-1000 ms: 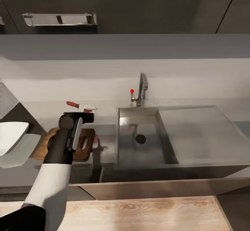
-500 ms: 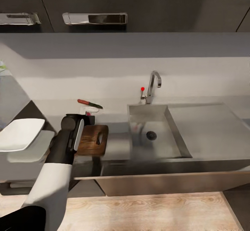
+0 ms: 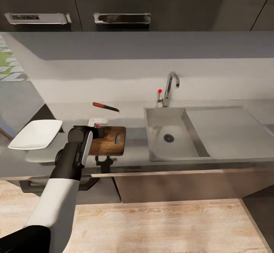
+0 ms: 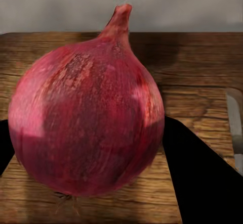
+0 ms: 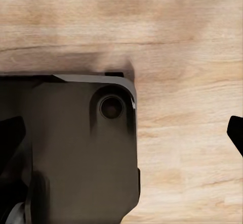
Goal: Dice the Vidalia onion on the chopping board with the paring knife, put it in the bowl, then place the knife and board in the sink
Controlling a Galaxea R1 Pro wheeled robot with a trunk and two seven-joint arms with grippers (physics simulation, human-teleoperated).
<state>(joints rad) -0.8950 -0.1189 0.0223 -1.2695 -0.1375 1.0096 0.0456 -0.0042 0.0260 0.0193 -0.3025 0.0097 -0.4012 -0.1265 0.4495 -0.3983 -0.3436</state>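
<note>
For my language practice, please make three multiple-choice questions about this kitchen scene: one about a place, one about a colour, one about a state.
1. Where does the paring knife lie?
A. in the sink
B. on the countertop behind the chopping board
C. in the bowl

2. What colour is the knob by the tap?
A. red
B. blue
C. green

3. In what state is the Vidalia onion?
A. diced
B. halved
C. whole, between the jaws of the left gripper

Answers:
1 B: the knife lies on the countertop, between the wall and the chopping board.
2 A: the knob is red.
3 C: the left wrist view shows the bulb uncut, over the board.
</note>
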